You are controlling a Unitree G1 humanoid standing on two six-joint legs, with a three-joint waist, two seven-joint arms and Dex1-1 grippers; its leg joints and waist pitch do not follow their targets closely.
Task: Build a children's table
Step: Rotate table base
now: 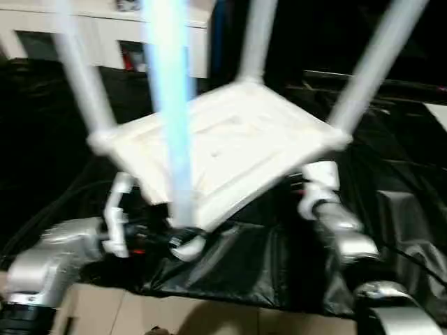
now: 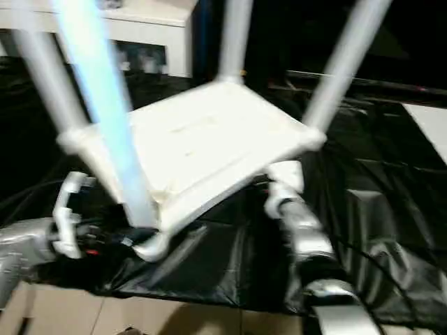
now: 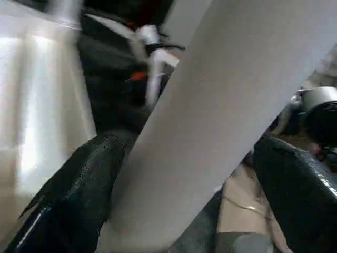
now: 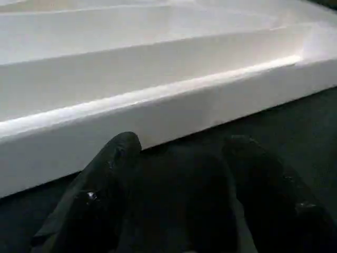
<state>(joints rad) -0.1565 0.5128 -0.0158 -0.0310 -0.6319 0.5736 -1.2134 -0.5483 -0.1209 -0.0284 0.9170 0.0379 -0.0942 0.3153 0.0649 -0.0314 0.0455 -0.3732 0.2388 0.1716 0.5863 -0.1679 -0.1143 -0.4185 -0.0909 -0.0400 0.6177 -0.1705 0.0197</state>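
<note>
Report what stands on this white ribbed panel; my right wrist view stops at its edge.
Observer: Four legs rise from the corners of the table top, which lies underside up.
Operator: Give me the left end effector.
Observer: The left end effector is open, its fingers either side of the nearest leg, low down.
Operator: Say what lies beneath.
Observer: Black sheeting.

Silver metallic rounded forearms [image 1: 49, 262], white plastic wrist brackets [image 1: 115, 216], black cabling with red spot alongside; glossy black tapered gripper fingers [image 3: 73, 195].
</note>
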